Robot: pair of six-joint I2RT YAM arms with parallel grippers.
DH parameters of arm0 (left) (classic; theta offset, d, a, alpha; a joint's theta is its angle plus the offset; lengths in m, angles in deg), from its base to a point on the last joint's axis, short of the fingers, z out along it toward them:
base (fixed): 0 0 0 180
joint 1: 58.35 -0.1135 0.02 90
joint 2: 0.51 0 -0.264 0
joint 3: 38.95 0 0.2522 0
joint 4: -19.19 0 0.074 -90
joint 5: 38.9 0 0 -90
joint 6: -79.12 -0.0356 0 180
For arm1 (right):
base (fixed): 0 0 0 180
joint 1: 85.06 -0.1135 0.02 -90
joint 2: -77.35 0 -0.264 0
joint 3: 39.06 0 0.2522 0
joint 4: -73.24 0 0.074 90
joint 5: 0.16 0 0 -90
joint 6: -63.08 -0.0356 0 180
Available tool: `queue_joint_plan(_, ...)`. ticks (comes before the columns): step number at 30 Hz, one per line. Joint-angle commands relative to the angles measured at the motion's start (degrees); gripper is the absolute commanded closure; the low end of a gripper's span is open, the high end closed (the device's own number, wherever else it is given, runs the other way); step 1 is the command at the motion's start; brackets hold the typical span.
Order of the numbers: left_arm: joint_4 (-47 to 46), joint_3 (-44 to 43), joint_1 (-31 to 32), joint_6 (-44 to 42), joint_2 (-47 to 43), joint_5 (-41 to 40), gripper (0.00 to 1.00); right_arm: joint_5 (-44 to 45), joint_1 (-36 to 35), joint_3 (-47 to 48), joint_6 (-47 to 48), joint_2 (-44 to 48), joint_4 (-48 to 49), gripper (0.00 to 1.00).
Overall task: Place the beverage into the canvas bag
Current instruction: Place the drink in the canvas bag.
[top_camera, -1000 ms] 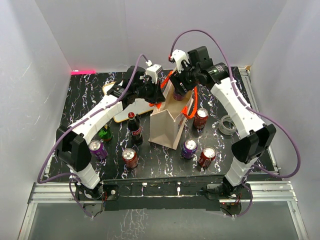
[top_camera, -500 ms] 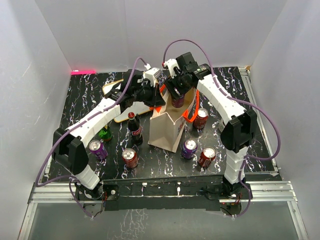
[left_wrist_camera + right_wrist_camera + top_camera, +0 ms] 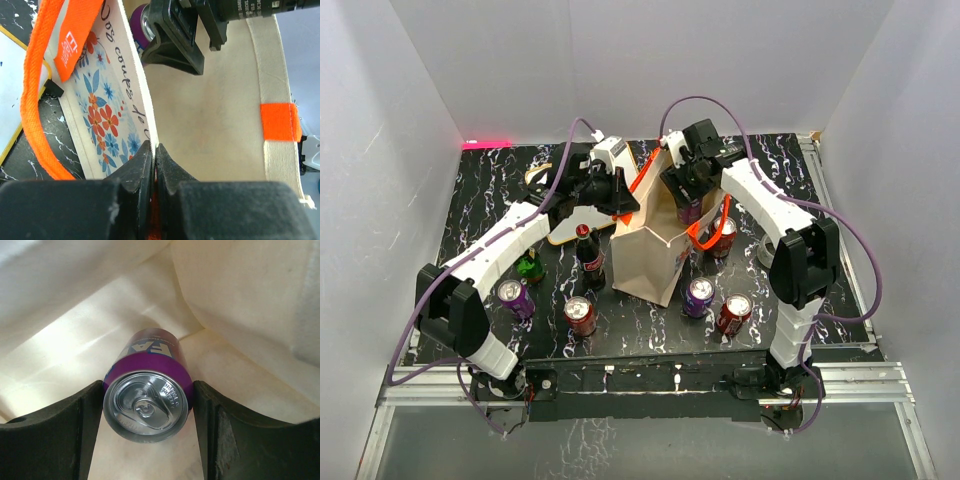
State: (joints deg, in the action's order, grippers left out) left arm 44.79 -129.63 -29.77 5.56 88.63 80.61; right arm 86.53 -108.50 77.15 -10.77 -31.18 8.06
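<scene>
Right gripper (image 3: 688, 192) clamps the purple soda can (image 3: 146, 407) by its sides. The can is roughly upright, lid up toward the claw, long axis tilted well off vertical. It is inside the canvas bag (image 3: 645, 265), with bag floor beyond it; cannot tell if it touches. Left gripper (image 3: 155, 156) is closed, pinching the bag's wall rim. Next move is likely lower, then release.

The canvas bag (image 3: 210, 115) is beige with orange handles (image 3: 30, 100) and blue-orange flowers (image 3: 107, 117); the can (image 3: 146, 400) is purple, silver-topped.
</scene>
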Motion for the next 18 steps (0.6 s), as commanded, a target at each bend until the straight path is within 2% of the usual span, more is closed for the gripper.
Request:
queue_joint_plan(1,0.56,1.16,-0.29,-2.03,-2.94,1.54,1.0,-0.06,2.23,-0.65,1.79,5.52,7.34,0.92)
queue_joint_plan(8,1.12,0.85,-0.36,-2.82,-2.66,0.56,1.0,-1.95,3.11,-1.67,4.61,3.59,6.2,0.92)
queue_joint_plan(18,0.57,1.42,-0.37,-2.74,-1.99,1.94,1.0,-4.13,3.78,-5.85,5.78,0.18,9.3,0.92)
